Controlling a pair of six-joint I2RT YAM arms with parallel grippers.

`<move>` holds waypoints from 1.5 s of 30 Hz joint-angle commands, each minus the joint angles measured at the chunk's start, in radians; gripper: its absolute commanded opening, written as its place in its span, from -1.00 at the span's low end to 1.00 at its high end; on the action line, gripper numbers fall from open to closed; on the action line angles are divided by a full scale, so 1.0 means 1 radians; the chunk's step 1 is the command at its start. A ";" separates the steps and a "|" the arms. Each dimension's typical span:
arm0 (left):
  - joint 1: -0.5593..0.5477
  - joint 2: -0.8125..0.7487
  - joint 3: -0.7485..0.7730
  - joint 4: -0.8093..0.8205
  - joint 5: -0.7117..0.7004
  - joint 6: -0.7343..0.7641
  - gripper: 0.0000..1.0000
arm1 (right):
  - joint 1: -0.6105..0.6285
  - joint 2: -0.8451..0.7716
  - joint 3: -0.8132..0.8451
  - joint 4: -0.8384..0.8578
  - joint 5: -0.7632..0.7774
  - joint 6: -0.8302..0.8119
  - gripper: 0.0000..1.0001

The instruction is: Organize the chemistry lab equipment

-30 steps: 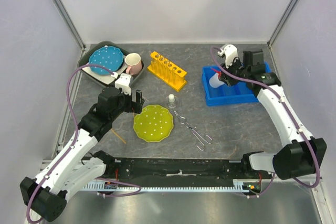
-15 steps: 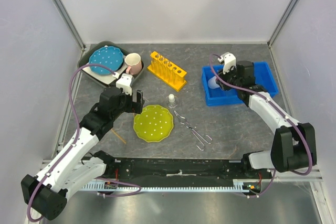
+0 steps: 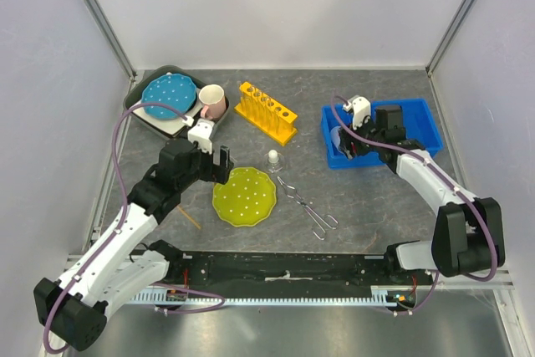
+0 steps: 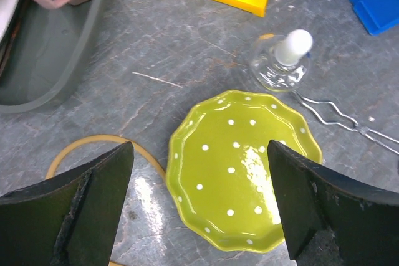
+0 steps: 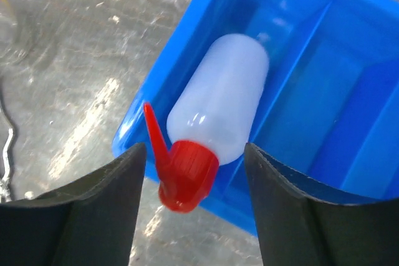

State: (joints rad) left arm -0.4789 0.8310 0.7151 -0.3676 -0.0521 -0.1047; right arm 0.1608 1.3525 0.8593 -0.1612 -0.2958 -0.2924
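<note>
The white red-capped squeeze bottle [image 5: 221, 101] lies on its side in the left end of the blue bin [image 5: 324, 91], with its red cap [image 5: 187, 172] poking over the bin's rim. My right gripper [image 5: 193, 216] is open around the cap end and does not touch it; it also shows in the top view [image 3: 349, 141]. My left gripper [image 4: 199, 216] is open and empty above the yellow-green plate [image 4: 243, 166]. The white-capped flask [image 3: 273, 159], the metal tongs [image 3: 306, 205] and the yellow rack [image 3: 267, 112] sit mid-table. The thin tubes are too small to make out.
A grey tray [image 3: 142, 114] at the back left holds a blue dotted plate [image 3: 168, 94] and a pink mug [image 3: 212, 101]. A thin yellow loop [image 4: 93, 144] lies on the table left of the yellow-green plate. Enclosure walls stand on both sides.
My right gripper came down and toward the left end of the blue bin with the squeeze bottle, then opened; the bottle now lies in the bin. The left gripper barely moved.
</note>
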 commanded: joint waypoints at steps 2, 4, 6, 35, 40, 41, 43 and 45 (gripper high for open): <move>0.000 -0.013 -0.011 0.044 0.155 0.043 0.87 | -0.018 -0.067 0.087 -0.200 -0.143 -0.031 0.63; 0.000 -0.009 -0.012 0.047 0.198 0.045 0.86 | -0.023 -0.087 0.118 -0.242 -0.169 -0.043 0.87; 0.000 -0.001 -0.011 0.050 0.219 0.046 0.86 | -0.023 -0.096 0.173 -0.303 -0.204 -0.065 0.96; 0.000 0.036 -0.002 0.044 0.232 0.056 0.82 | -0.021 0.080 0.322 -0.638 -0.092 -0.206 -0.69; 0.000 0.033 -0.002 0.041 0.228 0.056 0.82 | -0.021 0.152 0.342 -0.611 -0.086 -0.200 -0.70; 0.000 0.034 -0.002 0.041 0.230 0.056 0.82 | -0.021 0.163 0.362 -0.609 -0.086 -0.202 -0.70; 0.000 0.034 -0.003 0.041 0.230 0.056 0.82 | -0.021 0.200 0.388 -0.607 -0.092 -0.197 -0.70; 0.000 0.034 -0.003 0.042 0.227 0.057 0.82 | -0.020 0.229 0.426 -0.609 -0.098 -0.194 -0.70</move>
State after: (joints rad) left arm -0.4789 0.8688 0.7128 -0.3573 0.1680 -0.0845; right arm 0.1398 1.5425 1.1900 -0.7956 -0.3855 -0.4835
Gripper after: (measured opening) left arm 0.913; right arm 0.152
